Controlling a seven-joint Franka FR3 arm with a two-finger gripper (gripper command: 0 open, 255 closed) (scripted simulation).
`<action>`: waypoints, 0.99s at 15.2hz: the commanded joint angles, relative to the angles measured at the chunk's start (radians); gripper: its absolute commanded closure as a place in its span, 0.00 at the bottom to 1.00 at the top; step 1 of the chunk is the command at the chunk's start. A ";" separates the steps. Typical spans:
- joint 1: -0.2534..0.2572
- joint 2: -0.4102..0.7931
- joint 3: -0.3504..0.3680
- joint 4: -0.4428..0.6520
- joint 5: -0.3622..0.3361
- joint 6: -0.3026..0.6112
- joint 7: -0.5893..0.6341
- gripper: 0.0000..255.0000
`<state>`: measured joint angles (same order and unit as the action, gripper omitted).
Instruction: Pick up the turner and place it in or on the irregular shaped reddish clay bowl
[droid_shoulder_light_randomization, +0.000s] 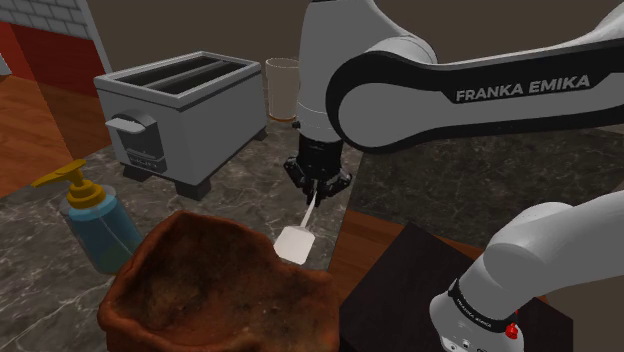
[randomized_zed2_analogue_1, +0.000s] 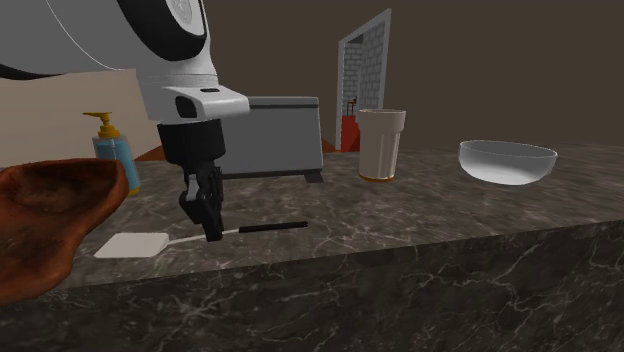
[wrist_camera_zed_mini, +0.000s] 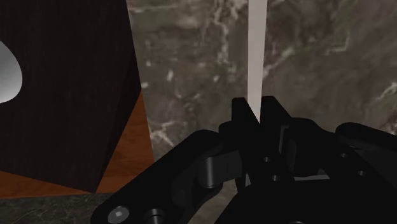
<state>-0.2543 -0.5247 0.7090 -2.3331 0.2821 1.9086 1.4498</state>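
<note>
Nearest the shoulder camera, by the near edge of the dark marbled tabletop, sits the irregular reddish-brown clay bowl. Its lumpy rim is just beside the flat blade of the white turner with a black handle. To the shoulder view's right, the tabletop's edge runs along the dark wooden stand. The black two-finger hand is clamped on the turner's thin white shaft, close to that edge. Whether the blade clears the surface cannot be told. "FRANKA EMIKA" reads in white on the arm. A blue soap dispenser with a yellow pump stands left of the bowl. A clear glass bowl stands on the marble beyond the hand. Farther off stand a grey toaster and a beige cup.
</note>
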 joint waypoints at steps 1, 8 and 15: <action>0.000 -0.004 -0.006 0.016 -0.002 -0.021 -0.001 1.00; -0.004 -0.014 -0.033 0.100 -0.015 -0.115 -0.003 1.00; -0.010 -0.012 -0.054 0.193 -0.029 -0.207 -0.003 1.00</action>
<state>-0.2635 -0.5368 0.6590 -2.1530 0.2550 1.7152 1.4484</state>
